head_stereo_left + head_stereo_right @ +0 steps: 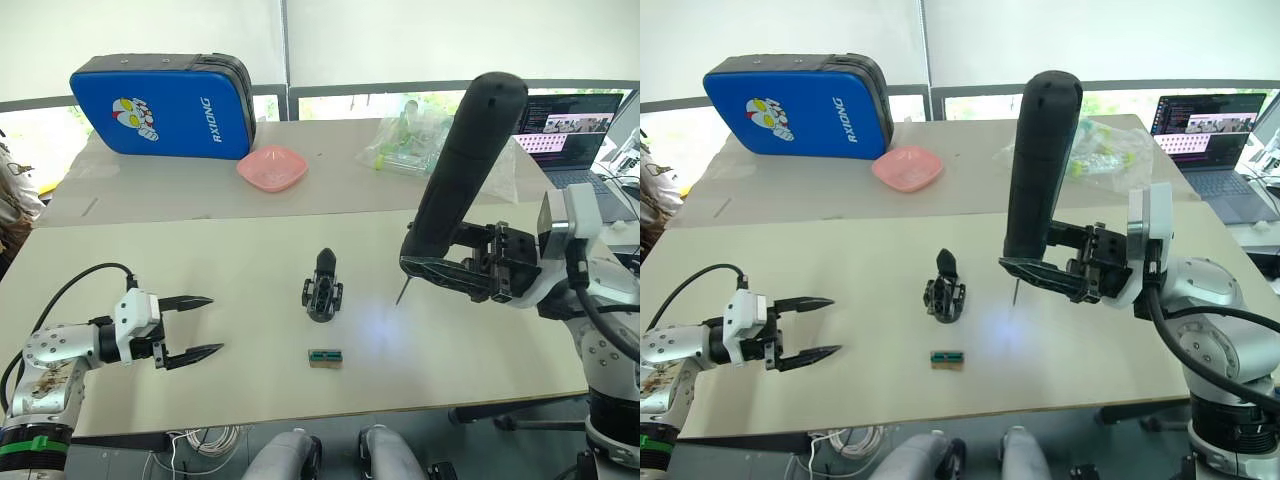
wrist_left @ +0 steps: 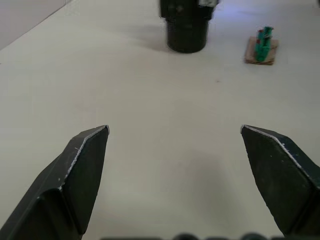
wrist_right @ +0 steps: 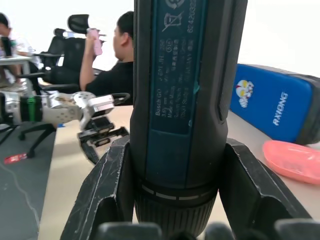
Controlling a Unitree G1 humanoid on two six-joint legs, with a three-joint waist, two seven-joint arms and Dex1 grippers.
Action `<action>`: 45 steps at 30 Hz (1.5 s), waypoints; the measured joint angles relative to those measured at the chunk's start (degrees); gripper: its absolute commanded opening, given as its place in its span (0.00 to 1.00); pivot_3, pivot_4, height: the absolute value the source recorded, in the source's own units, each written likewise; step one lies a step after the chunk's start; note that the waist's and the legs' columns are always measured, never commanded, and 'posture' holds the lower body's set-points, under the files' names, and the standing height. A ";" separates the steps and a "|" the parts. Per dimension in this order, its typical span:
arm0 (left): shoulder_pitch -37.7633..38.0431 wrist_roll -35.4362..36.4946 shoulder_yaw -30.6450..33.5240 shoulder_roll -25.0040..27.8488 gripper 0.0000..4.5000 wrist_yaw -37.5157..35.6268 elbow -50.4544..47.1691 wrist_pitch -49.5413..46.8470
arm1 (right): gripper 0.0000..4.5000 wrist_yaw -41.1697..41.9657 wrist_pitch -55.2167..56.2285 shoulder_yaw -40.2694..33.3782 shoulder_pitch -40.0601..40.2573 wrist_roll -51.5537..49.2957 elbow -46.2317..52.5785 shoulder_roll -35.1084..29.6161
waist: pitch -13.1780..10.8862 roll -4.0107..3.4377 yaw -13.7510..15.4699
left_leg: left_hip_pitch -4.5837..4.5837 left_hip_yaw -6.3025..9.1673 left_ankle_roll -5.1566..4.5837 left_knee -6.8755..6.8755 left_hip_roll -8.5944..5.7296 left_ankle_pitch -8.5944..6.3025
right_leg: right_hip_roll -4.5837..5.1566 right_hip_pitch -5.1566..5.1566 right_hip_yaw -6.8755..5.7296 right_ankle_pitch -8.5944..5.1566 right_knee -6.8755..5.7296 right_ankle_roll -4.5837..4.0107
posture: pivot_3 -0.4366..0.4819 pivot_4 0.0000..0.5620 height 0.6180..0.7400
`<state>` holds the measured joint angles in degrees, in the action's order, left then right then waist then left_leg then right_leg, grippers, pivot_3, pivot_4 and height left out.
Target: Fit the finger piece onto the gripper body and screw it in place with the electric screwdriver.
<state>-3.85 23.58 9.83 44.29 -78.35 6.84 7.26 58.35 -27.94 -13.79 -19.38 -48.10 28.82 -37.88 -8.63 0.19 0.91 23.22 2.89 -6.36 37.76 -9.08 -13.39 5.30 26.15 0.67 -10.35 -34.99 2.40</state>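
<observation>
Right of the gripper body [image 1: 322, 290] standing mid-counter [image 1: 250, 250], the right end effector [image 1: 440, 270] clamps the electric screwdriver [image 1: 465, 170] upright, bit downward, presumably ready for screwing; the left end effector [image 1: 190, 327] moves, spread wide.

You can read "RXIONG" in white on the blue pad [image 1: 165, 106]. The screwdriver [image 3: 187, 100] label reads "Bosch GO"; its smaller print is partly readable.

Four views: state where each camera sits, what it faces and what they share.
Left eye, head: looks down at table, both arms.
Right eye: same scene, shifted.
Left wrist: along open left pincer toward gripper body, green-and-tan block.
Right wrist: along right pincer clamping electric screwdriver; left pincer beyond.
Shared: gripper body, eyes and left wrist.
</observation>
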 measured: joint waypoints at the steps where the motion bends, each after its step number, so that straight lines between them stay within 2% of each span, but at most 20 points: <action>1: 0.04 0.00 -0.63 -0.16 0.99 0.16 -1.39 -0.13 | 0.43 -0.39 0.01 0.51 -0.43 -0.32 0.89 0.59 | 0.00 0.00 -0.04 | -0.01 0.00 0.02 0.00 0.02 0.01 | -0.01 0.00 -0.01 0.01 -0.01 -0.02 | 0.48 0.27 1.00; 5: 0.61 0.03 -3.92 -1.06 0.99 1.81 -7.95 -4.01 | 0.43 -1.75 0.04 4.24 -2.05 -0.39 2.85 2.77 | 0.00 0.00 -0.23 | -0.08 0.01 0.06 0.01 0.03 0.04 | -0.04 -0.03 -0.01 0.04 -0.06 -0.06 | 0.48 0.27 1.00; 8: 1.00 0.02 -8.79 -4.50 0.99 4.35 -12.92 -7.76 | 0.43 -1.74 0.10 11.05 -2.22 1.33 3.26 5.71 | 0.00 0.01 -0.23 | -0.08 0.01 0.14 0.04 0.02 0.09 | -0.05 -0.01 -0.02 0.04 -0.07 -0.06 | 0.48 0.27 1.00; 10: 0.93 -0.46 -11.51 -6.18 0.99 5.77 -14.06 -9.26 | 0.43 -1.52 0.41 15.23 -2.22 3.62 3.15 7.31 | -0.01 0.01 -0.22 | -0.07 0.01 0.52 0.05 0.02 0.32 | -0.06 -0.01 -0.03 0.04 -0.06 -0.07 | 0.48 0.27 1.00; 14: -0.86 -6.69 -17.01 -6.46 0.99 7.58 -14.34 -8.56 | 0.43 -1.22 2.91 19.76 -2.24 7.99 2.00 10.10 | -0.01 0.01 -0.02 | -0.07 0.00 0.53 0.06 -0.01 0.33 | -0.04 -0.04 -0.03 0.05 -0.04 -0.06 | 0.48 0.27 1.00; 20: -3.15 -10.10 -21.60 -9.57 0.99 11.37 -14.43 -11.00 | 0.43 1.65 8.77 22.78 -0.92 12.61 0.35 11.58 | 0.00 0.01 -0.05 | -0.09 0.01 0.52 0.07 -0.02 0.32 | -0.09 -0.02 -0.08 0.06 -0.06 -0.03 | 0.48 0.27 1.00; 26: -3.08 -11.54 -24.42 -10.70 0.99 12.40 -13.12 -11.12 | 0.43 2.54 9.81 24.71 -0.52 14.79 -1.31 12.07 | -0.01 0.01 -0.24 | -0.13 0.01 0.59 0.07 0.01 0.37 | -0.14 -0.02 -0.06 0.07 -0.11 -0.04 | 0.48 0.27 1.00; 34: -5.18 -12.74 -25.94 -12.99 0.99 13.42 -10.49 -10.26 | 0.43 2.88 12.69 26.21 1.12 17.70 -4.21 12.55 | 0.00 0.01 0.19 | -0.35 0.01 0.44 0.08 -0.02 0.28 | -0.13 -0.22 -0.09 0.11 -0.14 -0.07 | 0.48 0.27 1.00; 45: -5.37 -12.69 -26.22 -13.20 0.99 13.81 -9.57 -8.94 | 0.43 2.97 14.26 26.85 1.05 19.95 -7.21 14.04 | 0.00 0.01 0.15 | -0.39 0.02 0.66 0.08 0.00 0.42 | -0.15 -0.23 -0.06 0.13 -0.19 -0.11 | 0.48 0.27 1.00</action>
<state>-9.22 10.89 -16.39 31.09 -64.55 -2.73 -1.68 61.33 -13.68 13.06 -18.33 -28.15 21.61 -23.84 -8.63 0.21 1.06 22.83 2.91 -5.70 37.84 -9.08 -12.98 5.15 25.92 0.61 -10.21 -35.18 2.30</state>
